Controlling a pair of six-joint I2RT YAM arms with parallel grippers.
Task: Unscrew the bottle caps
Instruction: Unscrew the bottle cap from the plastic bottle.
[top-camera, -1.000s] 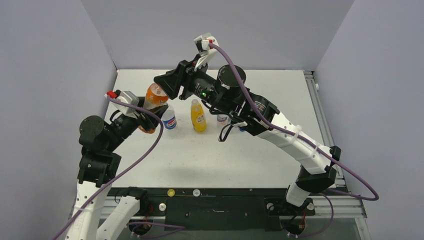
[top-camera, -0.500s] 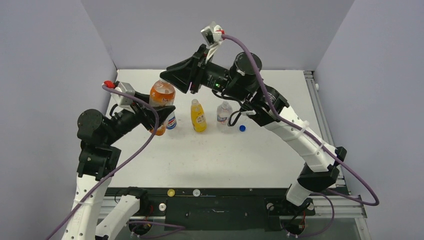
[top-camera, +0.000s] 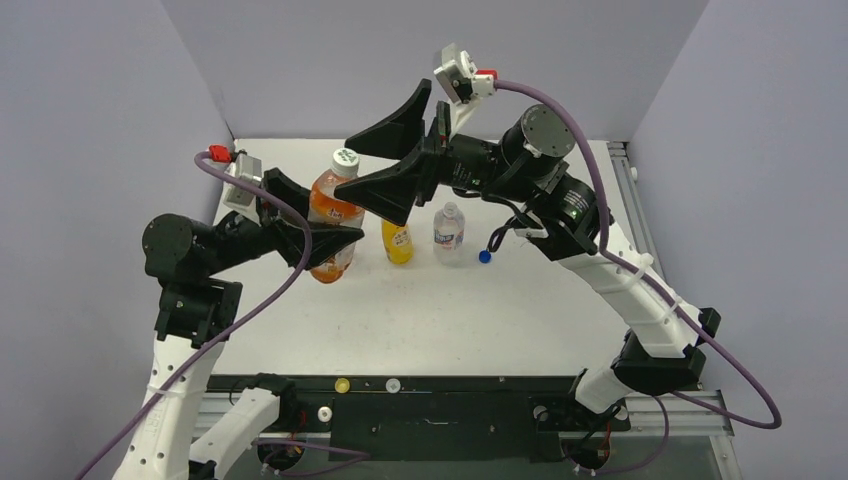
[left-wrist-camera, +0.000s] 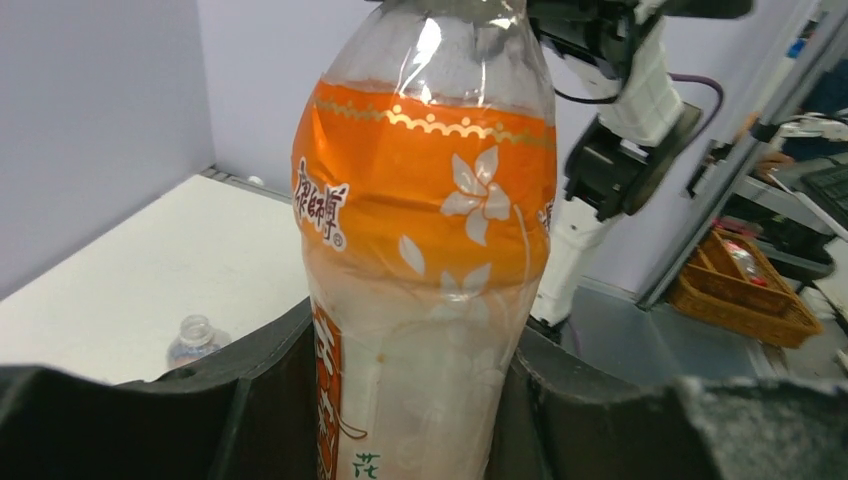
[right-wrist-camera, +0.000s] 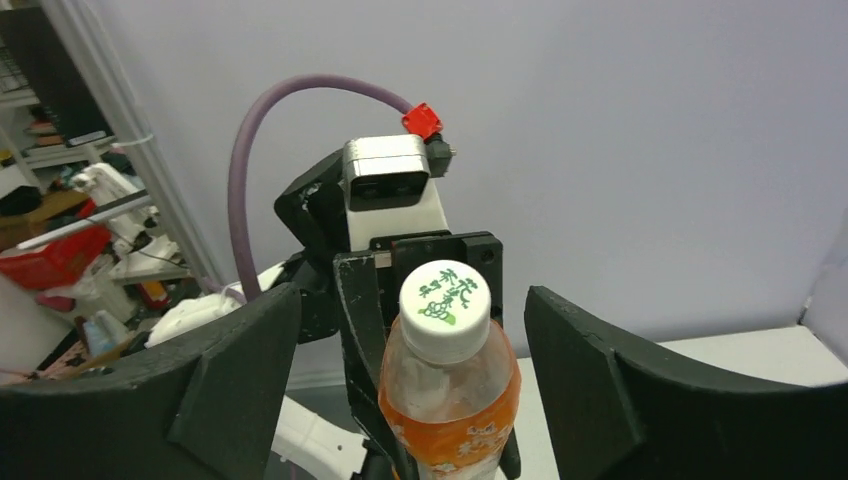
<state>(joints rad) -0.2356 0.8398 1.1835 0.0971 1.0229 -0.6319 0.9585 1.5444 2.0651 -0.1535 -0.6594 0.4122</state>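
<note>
**Orange bottle held up, cap lined up between open fingers**

The left end effector (left-wrist-camera: 410, 420) is clamped around the lower body of the orange plastic drink bottle (top-camera: 325, 205), which is lifted clear of the white counter (top-camera: 450, 320). You can see the black fingers pressing into the label on both sides. The bottle's long axis runs close to upright. Its neck is on top, leaning a touch toward the other arm.

Now here's what matters: the whitish round screw cap with green print (right-wrist-camera: 445, 305) is on the bottle, and it points toward the right end effector (right-wrist-camera: 412, 300). That one hangs with its fingers spread wide and nothing in them. From its own wrist camera the cap sits almost dead centre in the gap, a finger off to each side and neither touching it. Whether the cap is already between the fingers or just ahead of them, I can't say from here.

So my read is that the right arm is the one placed for this twist. It needs to close squarely on the cap while the left holds the body firm.

On the counter behind stand the yellow juice bottle (top-camera: 397, 243) and the clear water bottle (top-camera: 449, 232), with a small blue cap (top-camera: 484, 256) lying loose just beside the latter.
</note>
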